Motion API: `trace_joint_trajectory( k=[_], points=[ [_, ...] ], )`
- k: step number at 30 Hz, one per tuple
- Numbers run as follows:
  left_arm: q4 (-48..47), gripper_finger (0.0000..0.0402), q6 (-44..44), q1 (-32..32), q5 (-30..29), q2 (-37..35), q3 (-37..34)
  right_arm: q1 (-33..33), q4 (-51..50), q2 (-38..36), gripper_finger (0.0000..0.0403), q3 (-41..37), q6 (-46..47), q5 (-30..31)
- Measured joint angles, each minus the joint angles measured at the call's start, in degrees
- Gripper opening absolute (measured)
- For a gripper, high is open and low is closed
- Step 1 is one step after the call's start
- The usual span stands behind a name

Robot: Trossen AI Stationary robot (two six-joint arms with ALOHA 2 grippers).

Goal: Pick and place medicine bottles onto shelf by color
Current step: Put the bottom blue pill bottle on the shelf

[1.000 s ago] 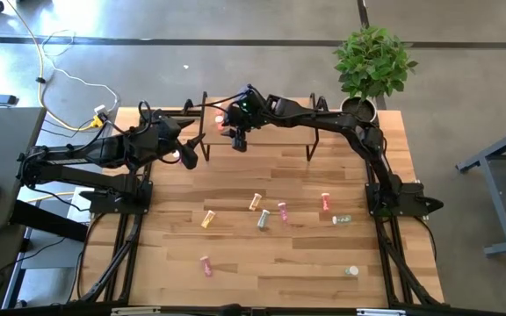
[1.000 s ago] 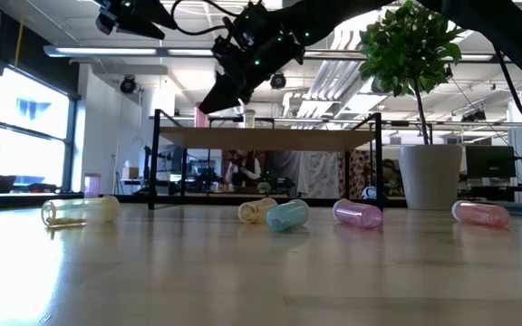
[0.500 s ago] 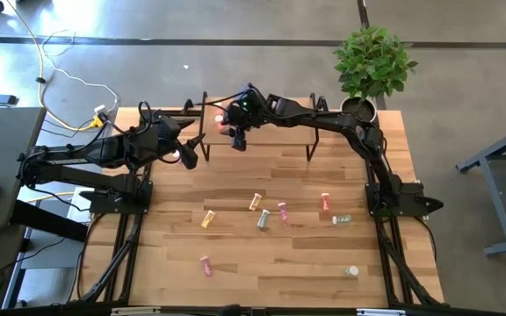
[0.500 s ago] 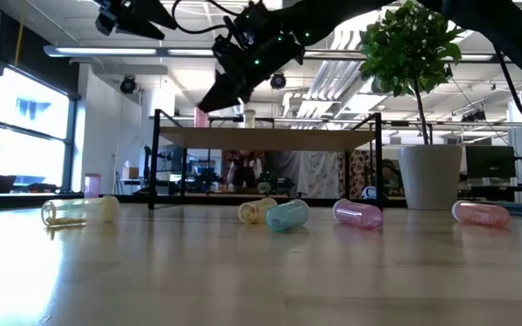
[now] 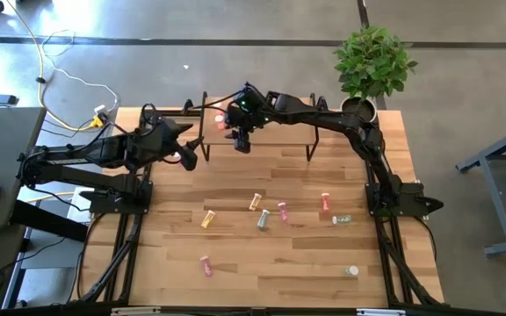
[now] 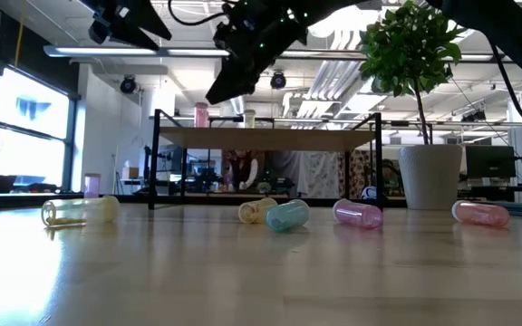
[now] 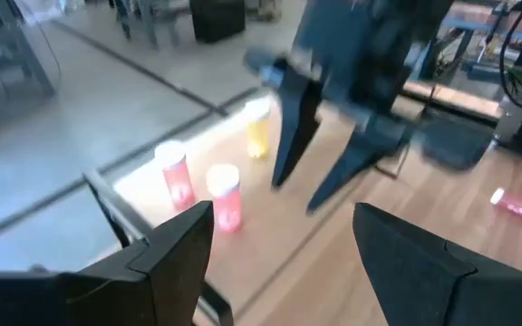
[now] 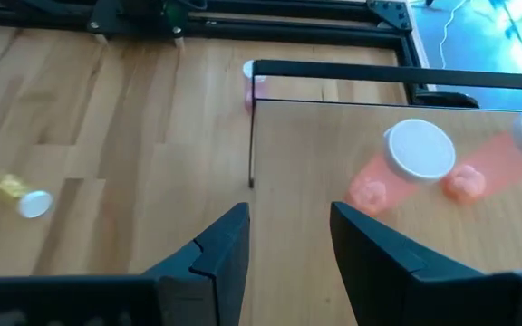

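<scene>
Light wood top: the shelf (image 8: 352, 181), on thin black legs at the table's far edge, is what I see under my right arm.
Bottles on shelf: two red-orange bottles (image 7: 178, 177) with white caps stand upright side by side near one end, and a yellow bottle (image 7: 257, 131) stands farther along.
Right gripper (image 5: 242, 140): hangs just above the shelf's front edge, fingers parted a moderate way, nothing between them.
Left gripper (image 5: 188, 156): beside the shelf's left end, jaws spread wide, empty.
Bottles on table (image 5: 261, 219): yellow, pink and pale green ones lie on their sides, scattered mid-table, well apart from the shelf.
Potted plant (image 5: 372, 63): far right corner.
</scene>
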Motion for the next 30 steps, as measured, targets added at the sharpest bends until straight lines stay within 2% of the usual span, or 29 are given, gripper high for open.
trace_joint_trajectory(
  k=[6, 16, 21, 30],
  points=[
    [-6.4, 0.0257, -5.9, 0.0, 2.8, 0.0, 0.0, 0.0, -9.0, -0.1, 0.0147, 5.0, 4.7, -1.4],
    [-7.4, 0.0257, -3.9, 0.0, 3.1, 0.0, 0.0, 2.5, -19.6, -0.1, 0.0147, 10.8, 23.6, -3.3],
    [-7.4, 0.0257, -4.3, 0.0, 5.1, 0.0, 0.0, 5.8, -24.9, -0.1, 0.0147, 11.3, 29.3, -3.1],
    [-7.6, 0.0257, -1.7, 0.0, 5.7, 0.0, 0.0, 12.6, -33.8, -0.1, 0.0147, 10.9, 32.8, 8.2]
  ],
)
